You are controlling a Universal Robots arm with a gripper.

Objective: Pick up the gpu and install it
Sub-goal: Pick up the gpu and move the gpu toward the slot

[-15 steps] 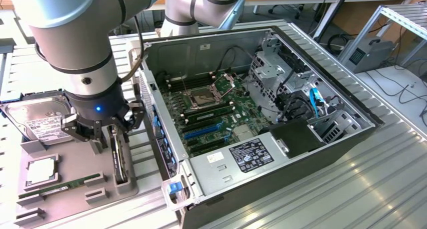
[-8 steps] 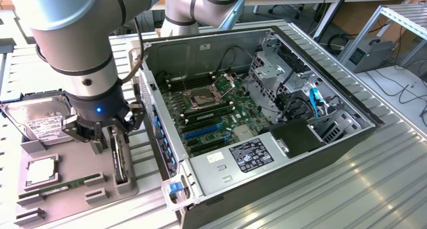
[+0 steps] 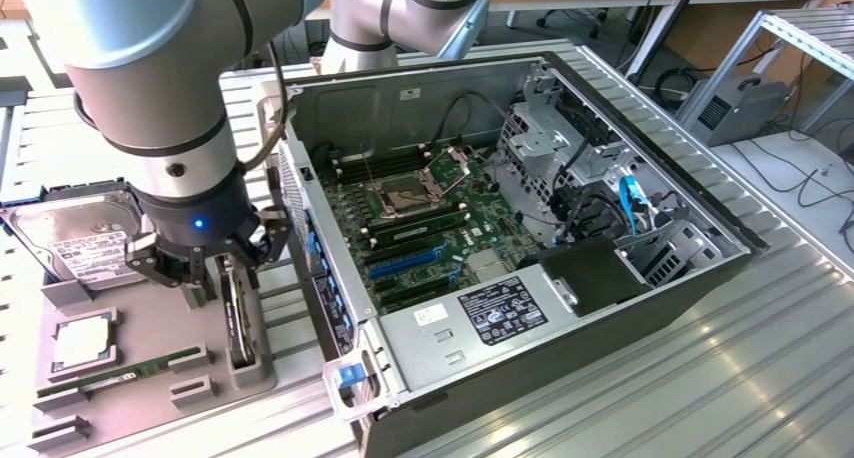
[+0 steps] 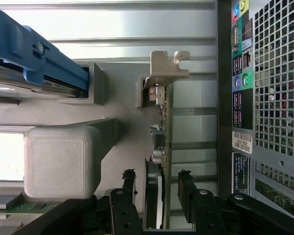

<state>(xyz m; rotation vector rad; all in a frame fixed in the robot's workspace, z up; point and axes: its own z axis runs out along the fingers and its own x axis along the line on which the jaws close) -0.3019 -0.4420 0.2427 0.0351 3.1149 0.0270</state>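
Grasp alignment. Black two-finger gripper (image 4: 157, 181) is open and holds nothing, its fingers straddling the slim dark gpu card with silvery end bracket (image 4: 159, 139). Card stands on edge in the grey printed fixture tray (image 3: 140, 306), at 8 o'clock of the open black computer case (image 3: 698, 193) in the exterior view. Judgement: keep the board centred between the pads, square to its faces, clear of the bracket.

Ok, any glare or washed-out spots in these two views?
Exterior view: light glints off the silver arm and the ribbed table. Wrist view: a patch beside the grey block is blown out white; the table's slats glare too.
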